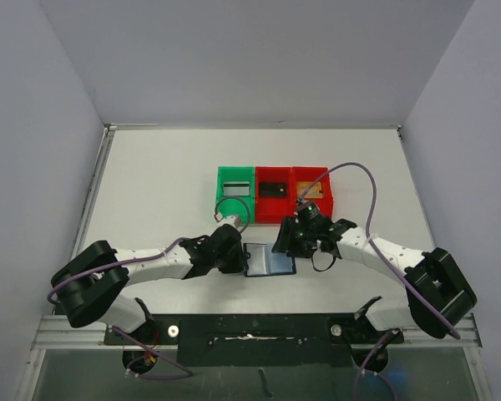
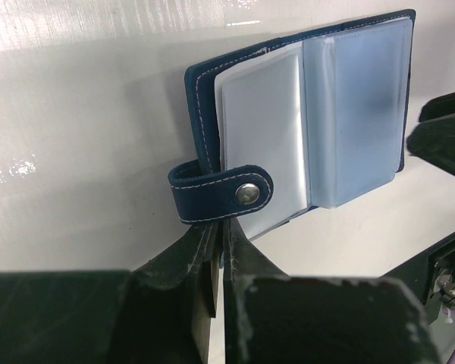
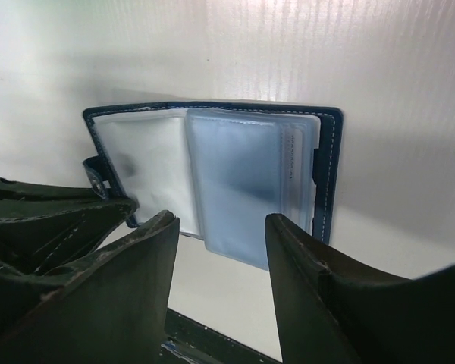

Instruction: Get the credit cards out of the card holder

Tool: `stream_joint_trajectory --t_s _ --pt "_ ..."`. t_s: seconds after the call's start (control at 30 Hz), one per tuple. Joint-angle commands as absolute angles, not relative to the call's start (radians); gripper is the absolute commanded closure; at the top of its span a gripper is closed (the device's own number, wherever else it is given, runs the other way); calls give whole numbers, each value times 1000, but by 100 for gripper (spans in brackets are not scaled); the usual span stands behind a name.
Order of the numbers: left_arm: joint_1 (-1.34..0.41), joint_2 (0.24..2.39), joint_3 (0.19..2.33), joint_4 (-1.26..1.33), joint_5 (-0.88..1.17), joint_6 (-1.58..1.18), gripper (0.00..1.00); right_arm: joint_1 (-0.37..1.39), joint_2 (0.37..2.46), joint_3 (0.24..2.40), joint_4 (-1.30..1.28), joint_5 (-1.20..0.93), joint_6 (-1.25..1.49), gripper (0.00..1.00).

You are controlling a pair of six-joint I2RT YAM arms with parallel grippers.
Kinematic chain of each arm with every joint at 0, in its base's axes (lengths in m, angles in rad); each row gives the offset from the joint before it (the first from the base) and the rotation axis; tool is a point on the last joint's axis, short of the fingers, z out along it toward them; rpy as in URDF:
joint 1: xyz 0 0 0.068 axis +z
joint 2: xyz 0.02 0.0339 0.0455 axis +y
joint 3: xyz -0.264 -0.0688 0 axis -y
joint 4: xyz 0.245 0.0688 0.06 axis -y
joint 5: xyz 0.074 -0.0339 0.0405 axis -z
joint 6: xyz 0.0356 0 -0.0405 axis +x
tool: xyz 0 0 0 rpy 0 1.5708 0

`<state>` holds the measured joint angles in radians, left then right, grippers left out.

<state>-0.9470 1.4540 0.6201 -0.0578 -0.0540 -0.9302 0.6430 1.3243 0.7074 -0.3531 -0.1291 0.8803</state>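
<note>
Now the left gripper (image 2: 216, 262) is pinching, jaws together, the holder (image 2: 349, 114) at its 9 o'clock edge, just under the strap (image 2: 224, 196). The holder is lying open on the table (image 1: 159, 184). The right gripper (image 3: 220, 265) is hovering at its 1 o'clock corner, jaws apart, gripping nothing. Beyond, at 12 o'clock, the silver card (image 1: 235, 187) is lying in the green bin (image 1: 220, 189), and the black card (image 1: 273, 189) and gold card (image 1: 313, 190) are lying in the red bins (image 1: 275, 171)

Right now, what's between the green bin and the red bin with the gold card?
The middle red bin, holding the black card, sits between the green bin and the right red bin; the top view shows it.
</note>
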Motion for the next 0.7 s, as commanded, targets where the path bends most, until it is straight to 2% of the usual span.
stream_joint_trajectory --t_s 0.0,0.23,0.5,0.67 --pt "-945 1439 653 -52 -39 -913 100 652 1363 686 -304 -139 899 50" --pt "-945 1442 653 -52 -35 -914 100 660 1377 684 -301 -143 887 51" --pt "-945 1440 653 -51 -35 -915 100 670 1353 721 -329 -129 874 68" --pt "-945 1440 653 -51 -34 -915 100 675 1342 734 -353 -119 870 70"
